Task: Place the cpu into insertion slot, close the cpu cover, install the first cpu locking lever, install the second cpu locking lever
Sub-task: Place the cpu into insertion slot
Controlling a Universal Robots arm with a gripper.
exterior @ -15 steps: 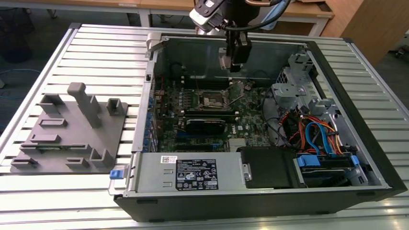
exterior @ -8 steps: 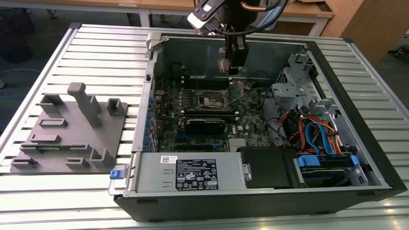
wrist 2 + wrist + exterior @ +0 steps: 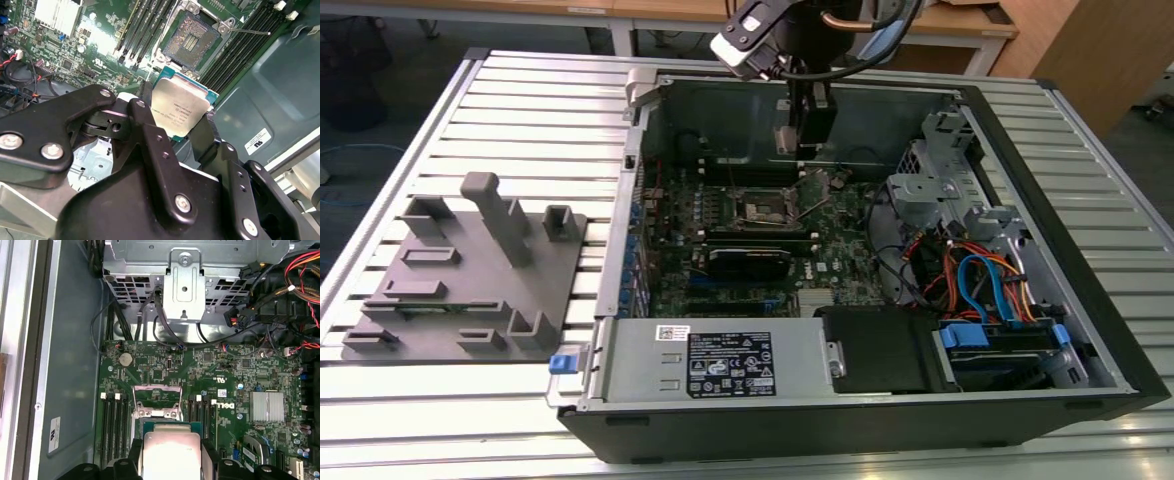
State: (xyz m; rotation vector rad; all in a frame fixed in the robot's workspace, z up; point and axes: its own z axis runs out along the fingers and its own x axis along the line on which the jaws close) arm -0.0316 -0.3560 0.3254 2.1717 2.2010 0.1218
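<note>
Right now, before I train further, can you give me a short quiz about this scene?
1. True or false: the cpu already sits in the slot.
2. What does the tool hold?
3. In the exterior view, on which side of the case does the grey rack lie? A) left B) right
Key: 1 false; 2 the cpu; 3 A.

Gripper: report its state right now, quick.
Gripper: shut on the cpu, holding it clear of the insertion slot, which is empty.
</note>
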